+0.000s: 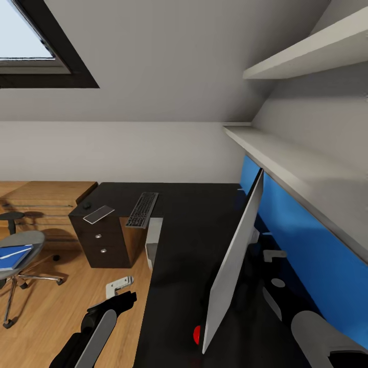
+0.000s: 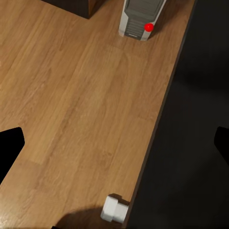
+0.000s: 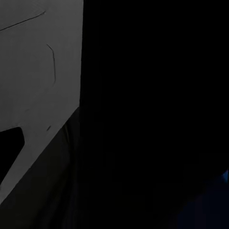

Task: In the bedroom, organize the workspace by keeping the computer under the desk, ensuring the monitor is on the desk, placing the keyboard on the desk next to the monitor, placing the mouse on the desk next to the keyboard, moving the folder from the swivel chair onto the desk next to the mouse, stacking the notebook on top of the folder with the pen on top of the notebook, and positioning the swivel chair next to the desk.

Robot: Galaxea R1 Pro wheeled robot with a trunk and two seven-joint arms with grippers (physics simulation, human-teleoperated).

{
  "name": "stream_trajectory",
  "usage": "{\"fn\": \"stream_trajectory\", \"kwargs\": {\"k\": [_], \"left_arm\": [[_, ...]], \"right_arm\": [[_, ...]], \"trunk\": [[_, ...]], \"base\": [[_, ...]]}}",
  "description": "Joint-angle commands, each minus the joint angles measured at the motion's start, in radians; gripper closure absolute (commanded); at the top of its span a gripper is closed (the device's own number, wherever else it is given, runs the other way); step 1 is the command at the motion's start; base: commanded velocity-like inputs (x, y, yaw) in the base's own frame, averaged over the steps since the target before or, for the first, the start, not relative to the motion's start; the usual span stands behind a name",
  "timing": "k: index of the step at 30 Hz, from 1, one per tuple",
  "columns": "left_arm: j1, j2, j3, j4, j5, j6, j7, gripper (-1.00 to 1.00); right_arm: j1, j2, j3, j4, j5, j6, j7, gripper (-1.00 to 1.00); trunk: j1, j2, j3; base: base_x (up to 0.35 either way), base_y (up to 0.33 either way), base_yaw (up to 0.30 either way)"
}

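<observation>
The monitor (image 1: 235, 266) stands edge-on on the black desk (image 1: 189, 225). The keyboard (image 1: 142, 209) lies at the desk's far left part. Beside it are a flat grey notebook (image 1: 98, 214) and a small black mouse (image 1: 87, 205). The blue folder (image 1: 13, 255) rests on the swivel chair (image 1: 28, 240) at the far left. The computer tower (image 1: 152, 248) (image 2: 140, 19) stands on the floor at the desk's edge. My left gripper (image 1: 122, 299) (image 2: 114, 148) hangs open over the floor beside the desk, holding nothing. My right gripper (image 3: 95, 143) is close to the monitor's grey back (image 3: 38, 71), with one finger showing.
A dark drawer unit (image 1: 105, 240) carries the desk's left end. The white foot of a desk leg shows on the wooden floor by the desk edge. A red dot (image 1: 197, 335) shows near the monitor's foot. Shelves (image 1: 306, 163) and a blue panel (image 1: 312, 245) line the right wall.
</observation>
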Motion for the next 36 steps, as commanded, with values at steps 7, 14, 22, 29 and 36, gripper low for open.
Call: {"fn": "stream_trajectory", "kwargs": {"k": [7, 14, 22, 29, 36], "left_arm": [[-0.001, 0.001, -0.002, -0.001, 0.009, 0.001, 0.010, -1.00], [-0.001, 0.001, 0.000, -0.001, 0.007, 0.001, 0.010, -1.00], [-0.001, 0.001, 0.031, -0.001, 0.007, 0.002, 0.009, -1.00], [-0.001, 0.001, 0.038, -0.001, 0.007, 0.002, 0.009, -1.00], [-0.001, 0.001, 0.039, -0.001, 0.007, 0.002, 0.008, -1.00]], "right_arm": [[-0.001, -0.001, 0.008, 0.001, -0.004, -0.003, -0.006, -1.00], [-0.001, -0.001, 0.008, 0.001, -0.004, -0.003, -0.007, -1.00], [-0.001, 0.000, 0.008, 0.001, -0.004, -0.004, -0.007, -1.00], [-0.001, 0.000, 0.008, 0.001, -0.004, -0.004, -0.007, -1.00], [-0.001, 0.000, 0.008, 0.002, -0.004, -0.004, -0.007, -1.00]], "trunk": [[0.000, -0.002, -0.002], [0.000, -0.002, -0.002], [0.000, -0.002, -0.002], [0.000, -0.002, -0.002], [0.000, -0.002, -0.002]], "base": [[-0.181, 0.000, 0.000], [-0.250, 0.000, 0.000], [-0.312, 0.000, 0.000], [-0.334, 0.037, 0.000], [-0.335, 0.070, 0.000]]}}
